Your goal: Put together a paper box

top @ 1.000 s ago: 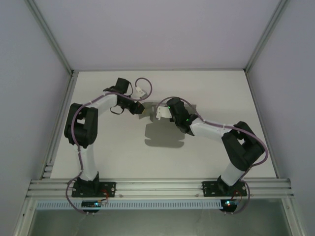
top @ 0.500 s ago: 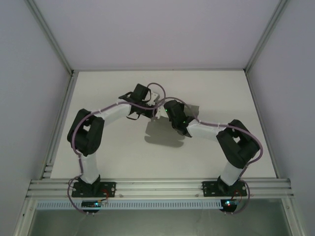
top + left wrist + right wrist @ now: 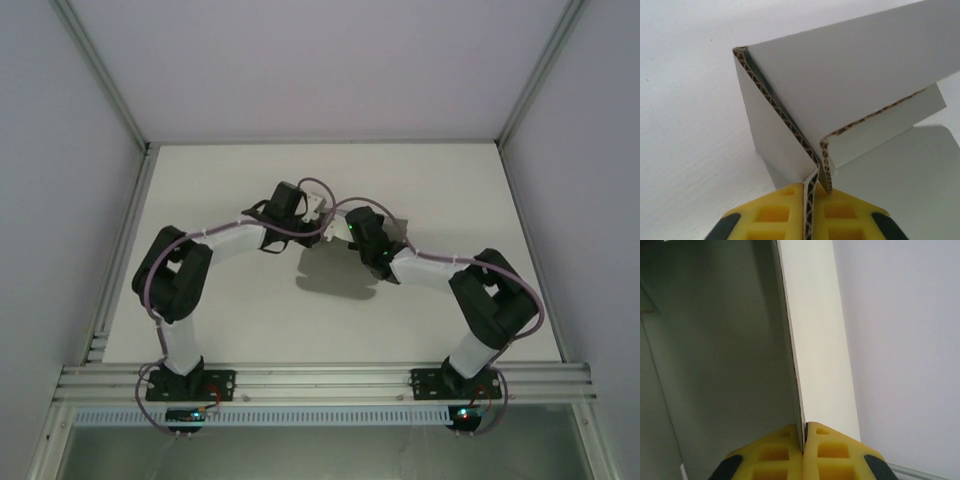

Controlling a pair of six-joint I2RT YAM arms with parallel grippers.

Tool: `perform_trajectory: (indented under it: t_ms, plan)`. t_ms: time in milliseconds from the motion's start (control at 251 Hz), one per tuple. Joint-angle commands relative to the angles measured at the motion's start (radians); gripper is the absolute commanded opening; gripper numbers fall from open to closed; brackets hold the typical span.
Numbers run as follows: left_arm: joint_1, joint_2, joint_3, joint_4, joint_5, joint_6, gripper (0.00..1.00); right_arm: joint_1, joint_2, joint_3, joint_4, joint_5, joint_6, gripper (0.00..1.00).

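Plainly, left tool (image 3: 811, 200) and right tool (image 3: 803, 435) each clamp the corrugated, folded paper box (image 3: 850, 65).

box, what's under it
The box is held off the table by the left gripper and right gripper. Its shadow lies below; the arms hide part of the table.

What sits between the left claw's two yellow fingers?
The paper box: its corrugated edge is pinched in the left claw, between the yellow fingers, as the left wrist view shows.
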Motion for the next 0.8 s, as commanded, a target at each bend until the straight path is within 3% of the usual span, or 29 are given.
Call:
perform_trajectory:
  t_ms: [0, 44, 128, 188, 227, 295, 531, 794]
  plan:
    - [-0.002, -0.038, -0.058, 0.121, 0.077, 0.0, 0.18, -0.002, -0.037, -0.008, -0.008, -0.133, 0.056, 0.0]
    - [0.011, -0.05, -0.077, 0.126, 0.084, 0.001, 0.26, -0.005, -0.05, -0.019, -0.008, -0.14, 0.041, 0.0]
    - [0.036, -0.084, -0.118, 0.132, 0.089, -0.009, 0.31, -0.007, -0.066, -0.041, -0.005, -0.141, -0.017, 0.0]
    - [0.05, -0.119, -0.151, 0.146, 0.085, -0.013, 0.44, -0.008, -0.066, -0.046, 0.007, -0.129, -0.053, 0.0]
    - [0.056, -0.145, -0.171, 0.151, 0.087, -0.007, 0.59, -0.01, -0.062, -0.046, 0.009, -0.129, -0.072, 0.0]
    - [0.067, -0.189, -0.202, 0.161, 0.086, 0.013, 1.0, -0.014, -0.046, -0.044, 0.036, -0.124, -0.11, 0.0]
    - [0.169, -0.339, -0.248, 0.126, 0.035, -0.029, 1.0, -0.013, 0.005, -0.025, 0.169, -0.137, -0.233, 0.0]
    - [0.361, -0.342, -0.178, 0.004, -0.184, -0.153, 1.0, -0.02, 0.145, -0.023, 0.563, -0.117, -0.463, 0.0]
